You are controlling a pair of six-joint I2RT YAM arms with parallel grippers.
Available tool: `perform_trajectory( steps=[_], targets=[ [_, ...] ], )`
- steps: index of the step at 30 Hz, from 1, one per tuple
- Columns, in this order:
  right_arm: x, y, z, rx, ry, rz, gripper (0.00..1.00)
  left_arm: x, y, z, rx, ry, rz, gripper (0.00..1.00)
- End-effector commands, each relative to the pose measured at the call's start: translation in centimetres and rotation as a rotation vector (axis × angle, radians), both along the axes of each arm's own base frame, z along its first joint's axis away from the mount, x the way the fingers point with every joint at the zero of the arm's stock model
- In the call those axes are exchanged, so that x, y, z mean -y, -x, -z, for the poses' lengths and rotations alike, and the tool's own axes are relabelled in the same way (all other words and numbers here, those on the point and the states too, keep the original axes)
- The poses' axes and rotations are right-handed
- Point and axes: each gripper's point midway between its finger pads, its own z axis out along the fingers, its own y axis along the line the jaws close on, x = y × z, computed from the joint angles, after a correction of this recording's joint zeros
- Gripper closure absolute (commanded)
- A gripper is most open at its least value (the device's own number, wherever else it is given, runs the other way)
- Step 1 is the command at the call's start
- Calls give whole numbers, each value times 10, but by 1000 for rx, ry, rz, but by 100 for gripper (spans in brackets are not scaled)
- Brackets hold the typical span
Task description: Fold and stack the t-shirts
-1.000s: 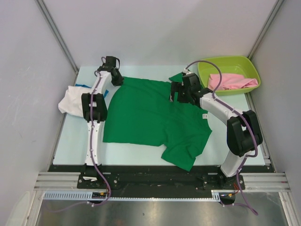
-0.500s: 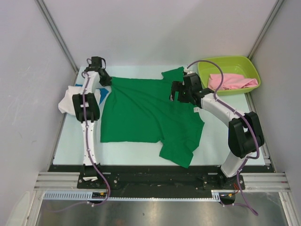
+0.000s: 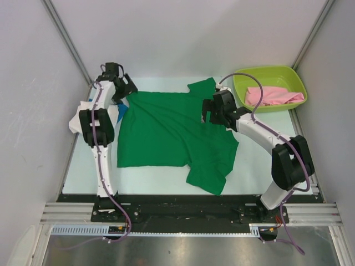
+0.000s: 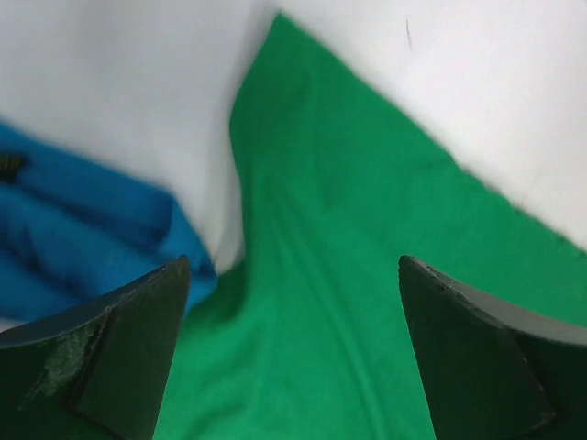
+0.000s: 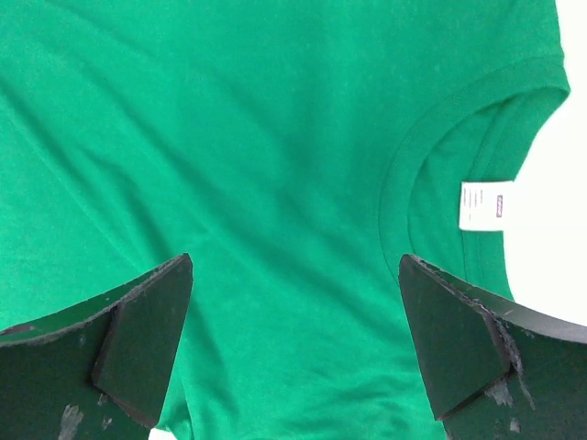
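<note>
Top external: green t-shirt (image 3: 166, 133) lies spread on table (image 3: 249, 166), roughly centre, one sleeve toward far edge, other toward near edge by yr arm bases. L gripper (image 3: 126, 87) sits at the shirt's far-left corner; R gripper (image 3: 211, 111) is over its right side nr the collar. Pink t-shirt (image 3: 272, 97) is bunched inside lime tub (image 3: 266, 72), far-right corner. White t-shirt (image 3: 76, 121) is crumpled at left table edge; blue t-shirt (image 3: 118, 112) peeks out btwn it and the green one.

L wrist: fingers (image 4: 110, 357) spread wide, nothing btwn them; green corner below, blue cloth off to one side.

R wrist: fingers (image 5: 119, 348) also wide apart, empty, above green fabric; can't tell if they touch it. White label (image 5: 483, 205) shows inside collar
</note>
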Motion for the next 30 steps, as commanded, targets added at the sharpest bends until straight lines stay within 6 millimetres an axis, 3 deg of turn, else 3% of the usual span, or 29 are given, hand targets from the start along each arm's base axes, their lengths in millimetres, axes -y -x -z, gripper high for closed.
perform_trajectory(
  steps=[1,2,3,4,5,6,7,8,9,10,11,12,13,14,16,17,19,21,23,27,30],
  targets=[
    [18,20,-29,67,36,47,0,19,49,-110,89,-36,2,0],
    [18,26,-28,57,36,40,1,21,71,-90,22,-35,7,0],
    [17,33,-28,52,37,33,0,43,86,-91,12,-37,52,0],
    [20,41,-22,34,47,30,0,50,103,-115,47,-34,65,0],
    [18,53,-25,26,50,18,0,55,130,-89,-30,-32,74,0],
    [18,60,-24,22,56,15,0,64,147,-87,-40,-27,88,0],
    [19,70,-17,1,68,14,0,67,159,-109,36,-19,95,0],
    [18,81,-21,1,63,10,0,67,192,-75,-51,-8,82,0],
    [21,87,-18,-11,66,17,0,69,208,-69,-56,7,81,0],
    [26,92,-15,-28,66,33,0,72,219,-84,12,31,93,0],
    [33,104,-6,-64,78,40,0,69,249,-53,-65,31,72,0],
    [36,113,0,-89,77,36,0,69,262,-47,-72,34,73,0],
    [37,124,6,-124,73,26,0,67,274,-54,-39,39,71,0],
    [37,142,23,-183,57,2,0,66,297,-33,-90,44,66,0],
    [34,162,25,-203,-14,-5,0,65,318,-37,-56,56,63,0],
    [34,174,30,-222,-41,-5,0,65,335,-22,-89,68,45,0],
    [41,200,40,-245,-93,26,0,64,352,-26,-54,80,28,0],
    [45,220,53,-271,-109,35,0,60,367,-16,-51,84,-8,0],
    [39,237,48,-258,-163,31,0,55,378,-17,-20,85,-43,0],
    [24,263,54,-265,-221,29,2,48,383,-18,32,71,-88,0],
    [9,279,62,-293,-247,31,7,54,385,-12,14,118,-100,0]
  ],
)
